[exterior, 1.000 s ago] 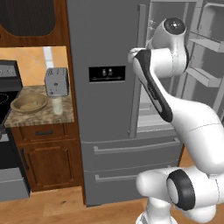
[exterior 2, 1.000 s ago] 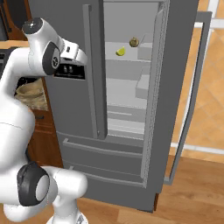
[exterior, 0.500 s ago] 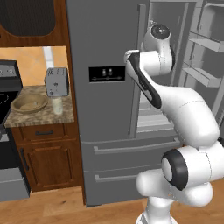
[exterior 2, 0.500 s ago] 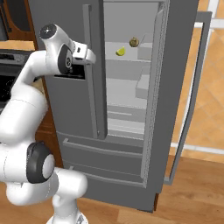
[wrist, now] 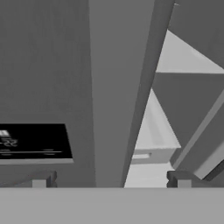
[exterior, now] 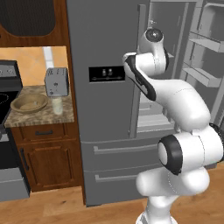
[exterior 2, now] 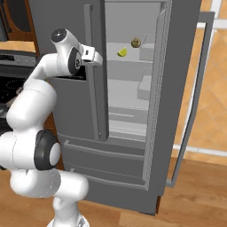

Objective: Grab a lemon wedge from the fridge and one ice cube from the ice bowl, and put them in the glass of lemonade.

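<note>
Swinging in since a second ago, the arm now bends closer to the fridge (exterior: 105,52). Left base view: ice bowl (exterior: 29,103) and glass of lemonade (exterior: 57,105) sit on the counter, far left. Right base view: lemon wedge (exterior 2: 122,52) lies on an upper shelf, right door wide open. Hand view: gripper (wrist: 109,179) fingers spread before the left door's edge.

A boxy silver toaster (exterior: 57,82) stands on a speckled granite countertop (exterior: 30,117) over a brown wooden cabinet (exterior: 47,158), beside a black stove (exterior: 6,144). A brownish lumpy round item (exterior 2: 135,42) sits on a shelf.
</note>
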Motion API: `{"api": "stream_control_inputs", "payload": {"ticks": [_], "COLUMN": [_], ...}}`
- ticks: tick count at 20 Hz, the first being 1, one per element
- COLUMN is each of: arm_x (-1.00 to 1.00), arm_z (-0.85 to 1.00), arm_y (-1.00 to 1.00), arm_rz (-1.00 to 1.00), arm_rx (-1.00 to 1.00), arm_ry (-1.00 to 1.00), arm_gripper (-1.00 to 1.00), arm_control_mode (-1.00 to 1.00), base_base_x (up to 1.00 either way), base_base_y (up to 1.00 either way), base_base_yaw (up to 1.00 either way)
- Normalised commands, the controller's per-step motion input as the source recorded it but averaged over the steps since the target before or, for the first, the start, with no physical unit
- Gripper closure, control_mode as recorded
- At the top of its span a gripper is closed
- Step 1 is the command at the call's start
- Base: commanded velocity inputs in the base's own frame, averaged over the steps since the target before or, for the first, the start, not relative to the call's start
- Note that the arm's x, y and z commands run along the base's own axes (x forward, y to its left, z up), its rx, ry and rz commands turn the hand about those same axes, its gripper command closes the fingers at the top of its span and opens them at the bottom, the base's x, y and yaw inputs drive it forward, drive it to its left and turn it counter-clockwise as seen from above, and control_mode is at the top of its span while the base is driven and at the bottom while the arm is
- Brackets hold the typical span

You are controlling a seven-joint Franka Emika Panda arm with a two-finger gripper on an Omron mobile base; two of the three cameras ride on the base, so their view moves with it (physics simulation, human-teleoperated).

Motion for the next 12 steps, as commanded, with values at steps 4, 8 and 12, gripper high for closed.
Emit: {"api": "stream_control_inputs", "payload": {"ticks": [4,8,12], "arm_x": [0.29,0.39,0.35], "arm_z": [-0.15,-0.21,-0.11], "arm_y": [-0.17,-0.03,0.00], "arm_rz": [0.00,0.00,-0.01], "arm_rx": [0.00,0.00,0.00], "arm_ry": [0.00,0.00,0.00], "arm_gripper": [-1.00,-1.00,-1.00], "arm_control_mode": [-1.00,-1.00,-1.00], "base_base_x": [0.00,0.00,0.00], "base_base_y": [0.00,0.00,0.00], "base_base_yaw": [0.00,0.00,0.00]}}
